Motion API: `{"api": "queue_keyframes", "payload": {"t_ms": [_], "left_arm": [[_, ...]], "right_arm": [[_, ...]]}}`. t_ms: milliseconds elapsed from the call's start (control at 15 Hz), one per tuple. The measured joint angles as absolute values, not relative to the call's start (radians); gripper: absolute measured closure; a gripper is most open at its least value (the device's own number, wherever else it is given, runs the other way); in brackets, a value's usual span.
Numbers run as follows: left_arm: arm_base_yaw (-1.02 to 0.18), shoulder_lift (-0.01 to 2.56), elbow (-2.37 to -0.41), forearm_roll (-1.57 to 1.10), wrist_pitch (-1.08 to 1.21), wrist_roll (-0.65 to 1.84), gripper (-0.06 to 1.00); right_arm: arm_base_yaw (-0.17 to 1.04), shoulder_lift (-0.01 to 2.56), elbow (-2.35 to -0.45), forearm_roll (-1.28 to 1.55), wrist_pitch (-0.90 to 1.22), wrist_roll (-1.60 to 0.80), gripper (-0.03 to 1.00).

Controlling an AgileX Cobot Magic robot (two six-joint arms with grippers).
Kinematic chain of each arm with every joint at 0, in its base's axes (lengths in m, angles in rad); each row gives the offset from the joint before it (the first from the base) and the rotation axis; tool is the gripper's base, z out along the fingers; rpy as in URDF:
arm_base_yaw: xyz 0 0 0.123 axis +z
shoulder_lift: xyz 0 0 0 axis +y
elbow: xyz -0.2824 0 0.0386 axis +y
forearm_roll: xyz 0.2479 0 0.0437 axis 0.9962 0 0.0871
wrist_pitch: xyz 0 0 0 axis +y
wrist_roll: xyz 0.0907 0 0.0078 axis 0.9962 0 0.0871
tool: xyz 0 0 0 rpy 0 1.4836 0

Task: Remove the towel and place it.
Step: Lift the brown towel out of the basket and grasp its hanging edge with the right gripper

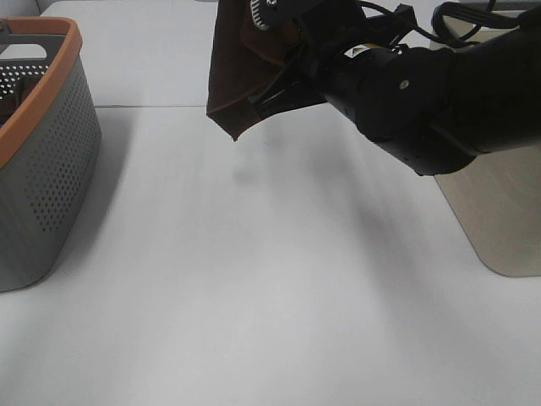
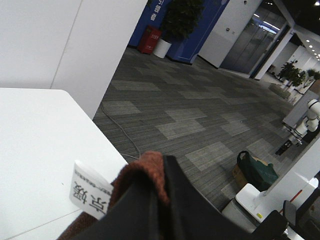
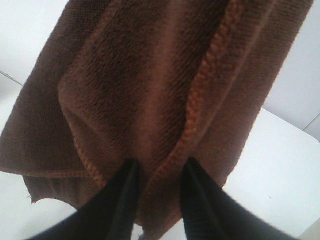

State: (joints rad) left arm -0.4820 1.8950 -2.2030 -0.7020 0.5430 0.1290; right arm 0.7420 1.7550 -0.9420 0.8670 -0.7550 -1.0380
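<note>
Bright, even overhead light, soft diffuse shadows on the table [image 1: 254, 321], my right gripper [image 3: 161, 167] dark and blurred close up.

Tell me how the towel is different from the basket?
The towel is dark brown; the basket is grey with an orange rim. The towel hangs folded in the air; the basket stands on the white table. The towel is soft cloth; the basket's wall is full of little holes.
</note>
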Motion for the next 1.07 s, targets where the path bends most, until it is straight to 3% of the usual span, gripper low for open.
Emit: {"api": "queue_keyframes", "payload": {"t_ms": [267,600,1067], "left_arm": [[-0.482,1.895,-2.203,-0.684,0.542,0.129,0.94],[-0.482,1.895,-2.203,-0.669,0.538,0.129,0.94],[-0.482,1.895,-2.203,-0.665,0.533,0.129,0.94]], "right_arm": [[0.742,1.755,-0.942,0.87,-0.755,-1.045,0.67],[0.742,1.73,-0.942,0.922,-0.756,-1.045,0.49],[0.742,1.729,-0.942,0.928,-0.778,-1.093,0.54]]}}
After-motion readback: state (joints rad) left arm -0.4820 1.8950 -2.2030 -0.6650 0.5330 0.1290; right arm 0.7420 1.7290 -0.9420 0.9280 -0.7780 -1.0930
